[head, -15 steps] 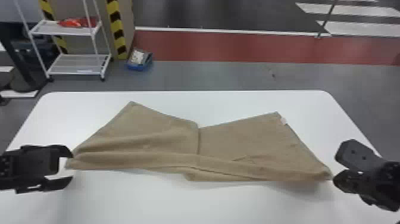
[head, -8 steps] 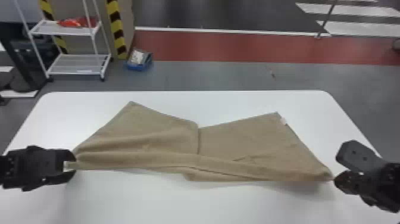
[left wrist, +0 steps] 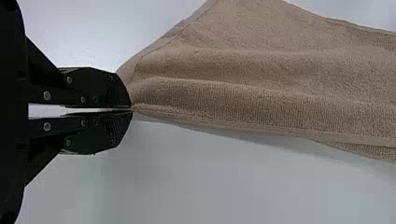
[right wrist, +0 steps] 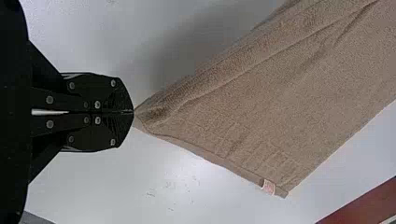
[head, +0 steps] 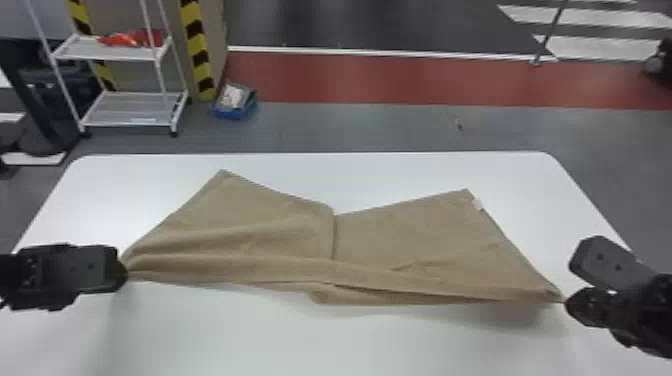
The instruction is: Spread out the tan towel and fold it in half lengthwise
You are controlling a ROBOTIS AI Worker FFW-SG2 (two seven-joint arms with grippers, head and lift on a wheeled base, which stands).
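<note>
1. The left gripper (head: 125, 274) is pinching the tan towel (head: 280, 220) tight, hiding the tip of its near left corner.
2. The right gripper (head: 567, 302) is squeezing the near right corner shut, covering its tip.
3. The left fingers are pressing together now, not standing apart like before.
4. The towel is lying bunched along its near side on the white table (head: 225, 345).
5. Behind, a white rack (head: 125, 114), then a blue box (head: 231, 112), are sitting on the floor (head: 380, 127).
</note>
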